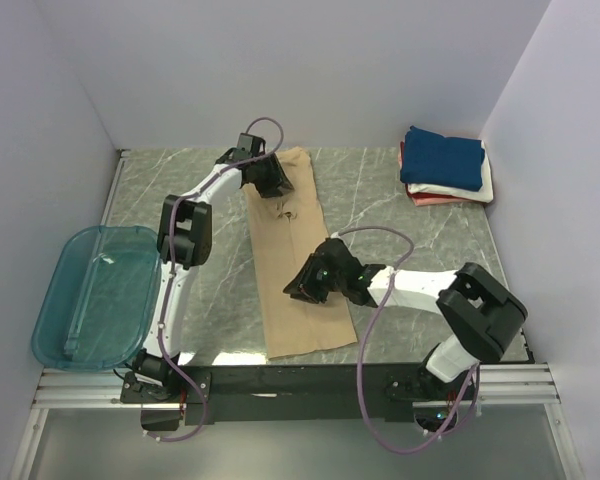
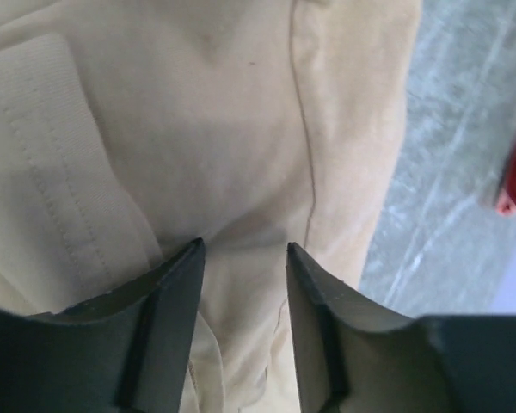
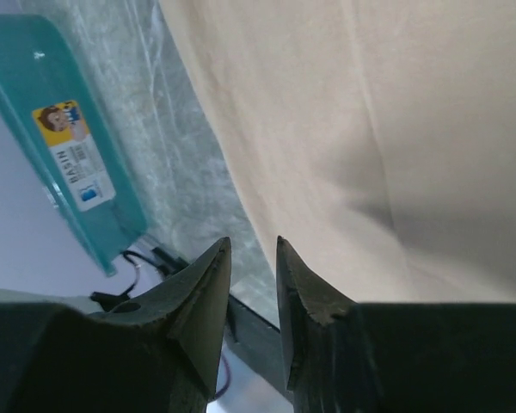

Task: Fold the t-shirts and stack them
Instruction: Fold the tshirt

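**Tan shirt lay in a long strip, awaiting its cross fold**

The tan shirt [image 1: 295, 260] lay lengthwise down the middle of the bench [image 1: 400, 230], its sides turned in. The left hand [image 1: 277, 185] hung over the far collar end, fingers spread and gripping nothing. The right hand [image 1: 296, 291] sat low over the near half, toward the left edge, fingers narrowly parted and empty. A clean fold likely needed both layers pinched, lifted evenly and laid end onto end, before joining the folded stack [image 1: 445, 165] at far right.
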Tool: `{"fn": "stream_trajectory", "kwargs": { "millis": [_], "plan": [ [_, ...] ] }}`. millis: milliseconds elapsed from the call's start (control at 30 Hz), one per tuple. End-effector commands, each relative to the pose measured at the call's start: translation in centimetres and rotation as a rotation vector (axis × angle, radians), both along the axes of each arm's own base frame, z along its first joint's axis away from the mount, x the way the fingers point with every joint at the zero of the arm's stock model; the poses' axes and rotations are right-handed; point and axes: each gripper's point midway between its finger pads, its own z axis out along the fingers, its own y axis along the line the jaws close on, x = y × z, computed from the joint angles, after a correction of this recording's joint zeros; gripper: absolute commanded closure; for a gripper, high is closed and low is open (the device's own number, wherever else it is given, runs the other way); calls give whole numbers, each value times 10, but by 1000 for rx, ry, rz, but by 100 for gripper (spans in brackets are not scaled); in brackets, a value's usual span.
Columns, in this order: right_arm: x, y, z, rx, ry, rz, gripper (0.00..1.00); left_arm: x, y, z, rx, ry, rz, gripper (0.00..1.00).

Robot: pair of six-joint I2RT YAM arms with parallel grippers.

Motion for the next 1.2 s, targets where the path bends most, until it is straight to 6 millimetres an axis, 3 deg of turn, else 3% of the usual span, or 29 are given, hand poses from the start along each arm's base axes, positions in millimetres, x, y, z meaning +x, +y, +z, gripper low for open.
{"fn": "stream_trajectory", "kwargs": {
  "millis": [0, 67, 200, 467, 533, 567, 633, 667, 700, 733, 767, 800, 833, 867, 900, 933, 967, 1000, 1033, 1067, 1100, 1133, 1167],
  "plan": [
    [10, -12, 23, -64, -102, -12, 64, -13, -2, -17, -37, 25, -99, 46],
    [15, -30, 25, -119, -144, -30, 64, -8, -8, 3, -64, -29, -136, 43],
    [10, -67, 6, -240, -146, -12, 63, 9, -13, 44, -105, -141, -157, 35],
    [-8, -97, -2, -338, -185, 35, 64, 23, 0, 121, -204, -296, -135, 33],
    [-14, -104, -9, -356, -167, 34, 64, 20, 4, 127, -205, -299, -119, 33],
    [-15, -105, -8, -345, -171, 31, 64, 18, 5, 143, -216, -323, -111, 34],
    [-22, -110, -16, -355, -153, 27, 64, 9, 11, 133, -201, -286, -69, 35],
    [-24, -113, -17, -361, -147, 25, 64, 4, 11, 151, -209, -320, -58, 35],
    [-28, -116, -22, -369, -135, 25, 64, -8, 13, 133, -196, -268, -46, 37],
    [-30, -118, -23, -368, -132, 22, 64, -15, 15, 145, -181, -277, -15, 38],
    [-32, -119, -24, -369, -126, 20, 64, -23, 16, 141, -166, -257, 4, 40],
    [-35, -123, -29, -373, -111, 12, 64, -38, 20, 119, -138, -190, 26, 41],
    [-37, -124, -31, -373, -107, 11, 64, -50, 17, 116, -133, -160, 45, 42],
    [-38, -125, -33, -373, -102, 8, 64, -58, 20, 127, -120, -174, 77, 43],
    [-43, -128, -38, -376, -82, 2, 64, -78, 25, 102, -85, -106, 99, 46],
    [-45, -129, -39, -372, -76, 1, 64, -88, 27, 99, -77, -81, 137, 46],
    [-48, -128, -40, -361, -74, 1, 64, -101, 27, 110, -56, -104, 164, 47],
    [-53, -130, -43, -352, -57, 1, 64, -124, 31, 86, -23, -51, 171, 48],
    [-56, -129, -41, -332, -57, 0, 64, -139, 25, 101, -43, -79, 175, 48],
    [-61, -131, -45, -324, -51, 0, 64, -148, 30, 97, -15, -83, 208, 47],
    [-64, -129, -44, -306, -43, -5, 64, -172, 36, 74, 15, -34, 212, 47],
    [-66, -127, -41, -280, -44, -4, 64, -184, 38, 70, 15, -18, 225, 47],
    [-71, -124, -41, -265, -43, 7, 64, -197, 38, 80, 2, -38, 225, 47]
  ]
}}
